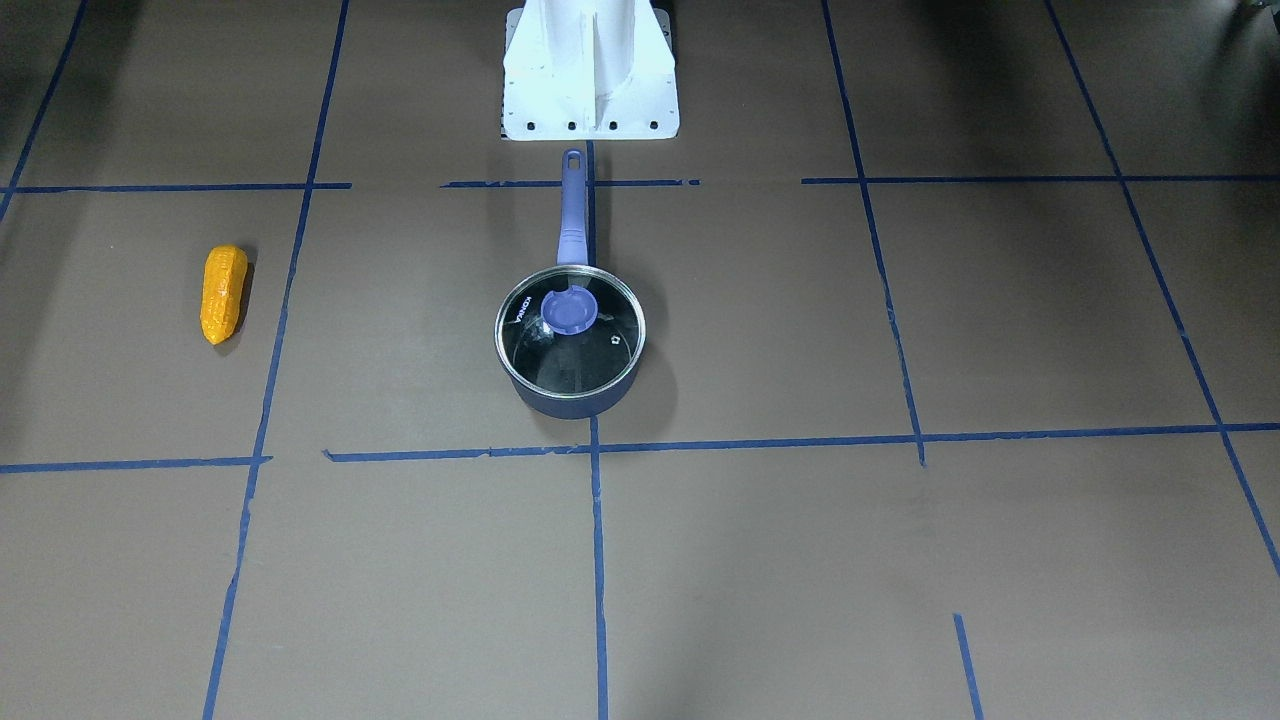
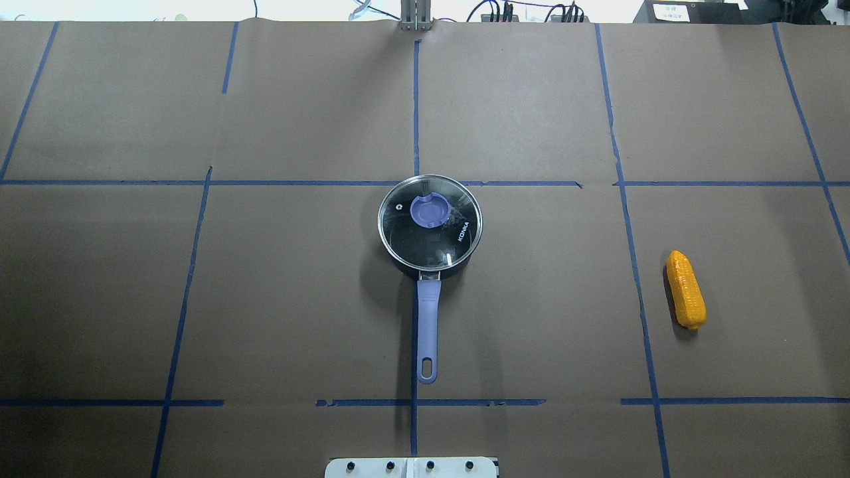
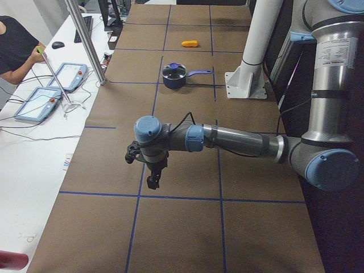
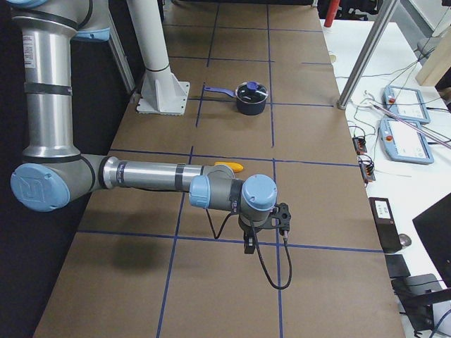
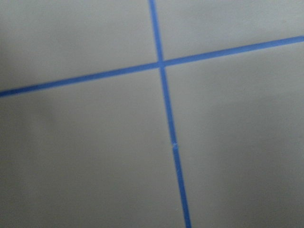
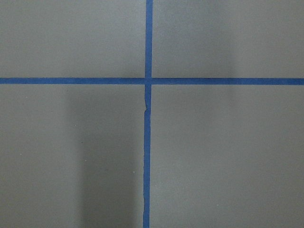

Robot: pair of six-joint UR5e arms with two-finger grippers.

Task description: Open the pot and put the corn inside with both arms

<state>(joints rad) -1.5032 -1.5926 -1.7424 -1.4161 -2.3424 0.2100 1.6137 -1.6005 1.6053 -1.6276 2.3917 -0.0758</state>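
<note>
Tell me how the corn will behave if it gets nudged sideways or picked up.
The corn lies on its side, rounded and tapered, so it would likely roll if nudged. It looks like moulded plastic, so it is probably stiff and light. Its bumpy kernels may help against slipping.

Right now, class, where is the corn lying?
In the overhead view the corn lies far right, on the robot's right, apart from the lidded pot at centre.
</note>
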